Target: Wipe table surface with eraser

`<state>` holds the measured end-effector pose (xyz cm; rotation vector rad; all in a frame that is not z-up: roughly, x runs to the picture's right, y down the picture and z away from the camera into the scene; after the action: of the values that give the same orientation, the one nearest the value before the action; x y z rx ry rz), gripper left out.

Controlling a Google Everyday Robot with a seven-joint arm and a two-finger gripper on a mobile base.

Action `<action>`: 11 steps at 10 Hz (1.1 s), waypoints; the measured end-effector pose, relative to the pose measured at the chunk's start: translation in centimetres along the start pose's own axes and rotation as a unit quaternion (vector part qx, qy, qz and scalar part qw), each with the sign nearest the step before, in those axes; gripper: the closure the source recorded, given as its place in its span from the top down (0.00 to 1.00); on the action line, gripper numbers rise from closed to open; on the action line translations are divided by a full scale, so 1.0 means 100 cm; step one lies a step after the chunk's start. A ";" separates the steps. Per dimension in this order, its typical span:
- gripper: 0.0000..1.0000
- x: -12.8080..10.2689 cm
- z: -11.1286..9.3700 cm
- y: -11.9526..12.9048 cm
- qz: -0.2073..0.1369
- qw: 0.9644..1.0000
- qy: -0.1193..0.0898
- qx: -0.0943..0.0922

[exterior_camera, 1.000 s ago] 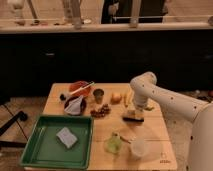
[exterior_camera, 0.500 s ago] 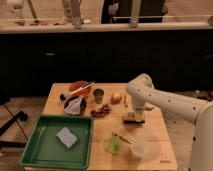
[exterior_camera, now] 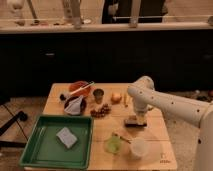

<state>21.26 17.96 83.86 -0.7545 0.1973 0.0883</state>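
Tan on top and dark beneath, the eraser [exterior_camera: 135, 122] is a small block lying flat on the pale wooden table [exterior_camera: 157, 137], right of centre. My gripper [exterior_camera: 139, 116] is down on it from above; I cannot tell whether it is clamped on the block. Nearer the camera stand a white cup [exterior_camera: 137, 148] and a green thing [exterior_camera: 113, 144]. Behind the eraser are a yellow fruit [exterior_camera: 116, 97], a dark cluster [exterior_camera: 102, 110] and a small cup [exterior_camera: 98, 95]. Farther left are an orange bowl [exterior_camera: 79, 89], a dark bowl [exterior_camera: 75, 105] and a green tray [exterior_camera: 45, 147] holding a grey-blue sponge [exterior_camera: 66, 137].
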 end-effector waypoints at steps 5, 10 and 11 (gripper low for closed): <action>0.02 0.039 -0.006 0.004 0.026 0.999 0.045 0.005; 0.02 0.052 -0.008 -0.026 0.049 0.996 0.077 0.025; 0.02 0.049 -0.004 -0.032 0.048 0.996 0.075 0.025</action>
<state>26.49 15.41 84.64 -0.7027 0.3781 0.1175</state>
